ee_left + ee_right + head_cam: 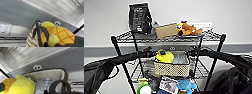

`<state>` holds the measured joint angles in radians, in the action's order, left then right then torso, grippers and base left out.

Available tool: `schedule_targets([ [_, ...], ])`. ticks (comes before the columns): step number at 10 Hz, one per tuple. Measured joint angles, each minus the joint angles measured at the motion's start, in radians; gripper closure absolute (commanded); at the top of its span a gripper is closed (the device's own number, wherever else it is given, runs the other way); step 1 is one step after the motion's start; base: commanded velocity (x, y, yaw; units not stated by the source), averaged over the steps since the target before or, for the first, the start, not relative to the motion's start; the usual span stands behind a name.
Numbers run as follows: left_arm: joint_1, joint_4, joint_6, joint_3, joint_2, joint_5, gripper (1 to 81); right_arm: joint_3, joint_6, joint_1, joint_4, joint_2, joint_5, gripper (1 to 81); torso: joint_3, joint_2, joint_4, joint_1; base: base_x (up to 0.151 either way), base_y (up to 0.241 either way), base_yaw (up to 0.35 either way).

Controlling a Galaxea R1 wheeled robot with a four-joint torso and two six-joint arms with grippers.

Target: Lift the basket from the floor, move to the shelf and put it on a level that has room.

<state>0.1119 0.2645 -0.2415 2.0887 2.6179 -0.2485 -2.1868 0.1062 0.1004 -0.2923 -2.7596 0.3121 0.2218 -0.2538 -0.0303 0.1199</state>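
Observation:
The cream woven basket sits at the height of the level, the black wire tier second from the top of the shelf. I cannot tell whether it rests on the grid. A yellow plush and a pale packet lie inside it. My left gripper holds its left end and my right gripper its right end. In the left wrist view, the basket's wall and dark loop handle stand beside the plush. The right wrist view has the liner, the other handle and the packet.
The top tier carries a black bag, a brown carton and an orange plush. The tier below the basket is crowded with a blue plush, a printed packet and a green-white item. A wall stands close behind, with an outlet.

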Motion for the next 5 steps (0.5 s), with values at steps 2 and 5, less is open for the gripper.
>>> schedule_targets([
  [2, 0.001, -0.009, 0.0, -0.009, -0.013, 0.024, 1.0, 0.005, -0.009, 0.002, 0.005, 0.002, -0.005, 1.0, 0.0, 0.0, 0.0, 0.0, 0.0, 0.0, 0.0],
  [5, 0.0, -0.032, 0.001, -0.033, -0.031, 0.033, 1.0, 0.028, -0.008, 0.011, 0.005, 0.02, -0.007, 1.0, 0.0, 0.0, 0.0, 0.0, 0.0, 0.0, 0.0],
])
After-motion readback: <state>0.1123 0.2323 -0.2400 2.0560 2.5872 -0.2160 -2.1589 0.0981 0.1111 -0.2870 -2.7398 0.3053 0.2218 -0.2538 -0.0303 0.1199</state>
